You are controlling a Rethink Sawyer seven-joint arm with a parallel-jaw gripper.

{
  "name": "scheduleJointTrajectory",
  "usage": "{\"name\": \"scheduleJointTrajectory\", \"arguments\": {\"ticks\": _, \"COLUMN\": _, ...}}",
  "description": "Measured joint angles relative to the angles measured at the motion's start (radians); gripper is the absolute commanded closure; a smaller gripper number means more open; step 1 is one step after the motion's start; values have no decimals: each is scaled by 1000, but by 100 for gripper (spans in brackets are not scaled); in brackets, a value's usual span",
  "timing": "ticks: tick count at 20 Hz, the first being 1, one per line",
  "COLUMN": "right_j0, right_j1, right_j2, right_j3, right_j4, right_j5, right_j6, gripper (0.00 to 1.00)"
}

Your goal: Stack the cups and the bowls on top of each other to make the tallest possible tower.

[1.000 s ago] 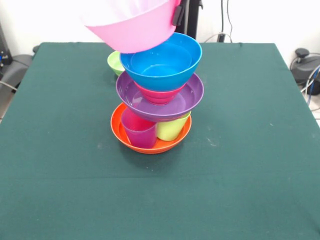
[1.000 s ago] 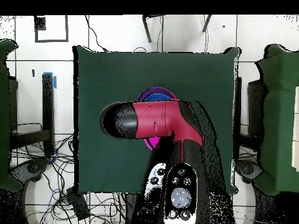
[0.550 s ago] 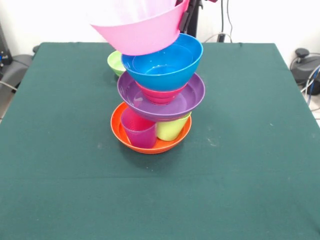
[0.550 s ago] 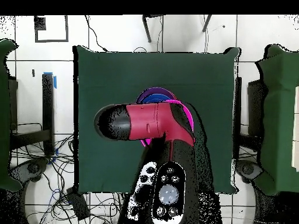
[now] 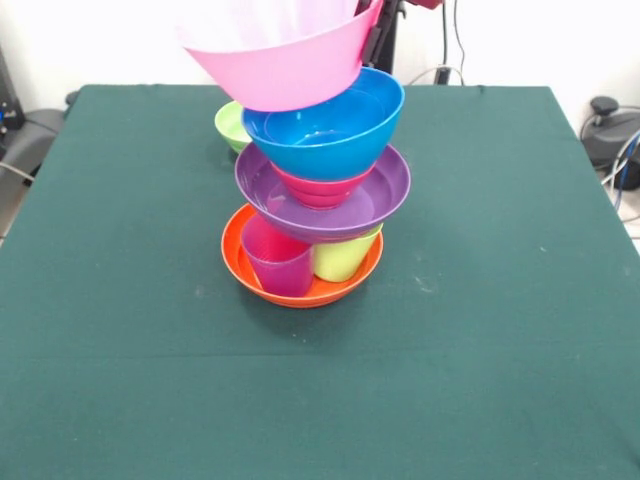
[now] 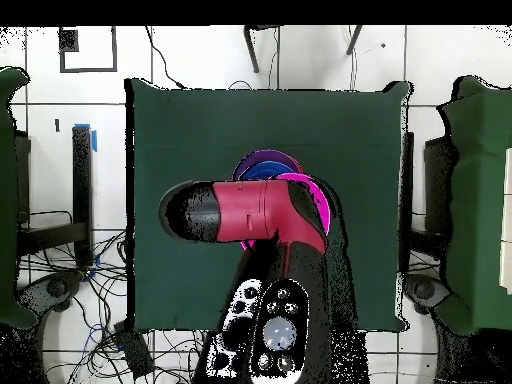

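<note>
Pink bowl (image 5: 280,55), blue bowl (image 5: 325,125), purple bowl (image 5: 322,200), dark green table (image 5: 480,330)

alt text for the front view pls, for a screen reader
A big pink bowl is held at its rim by the claw just above a tower on a green table: blue bowl, red bowl, purple bowl, purple cup and lime cup, orange bowl.

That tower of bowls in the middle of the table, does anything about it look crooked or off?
Yes. The tower leans: the purple bowl rests on just the purple cup and lime cup inside the orange bowl, and the blue bowl sits tilted. The pink bowl hangs tilted above, at the gripper.
</note>
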Motion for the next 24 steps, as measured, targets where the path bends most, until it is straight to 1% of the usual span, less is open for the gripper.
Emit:
{"name": "scheduleJointTrajectory", "arguments": {"ticks": 9, "right_j0": 21, "right_j1": 15, "right_j2": -32, "right_j3": -27, "right_j4": 7, "right_j5": -3, "right_j6": 0, "gripper": 100}}
{"name": "scheduleJointTrajectory", "arguments": {"ticks": 16, "right_j0": 26, "right_j1": 32, "right_j2": -42, "right_j3": -99, "right_j4": 24, "right_j5": -1, "right_j6": 0, "gripper": 100}}
{"name": "scheduleJointTrajectory", "arguments": {"ticks": 24, "right_j0": 39, "right_j1": 55, "right_j2": -51, "right_j3": -156, "right_j4": 46, "right_j5": -1, "right_j6": 0, "gripper": 100}}
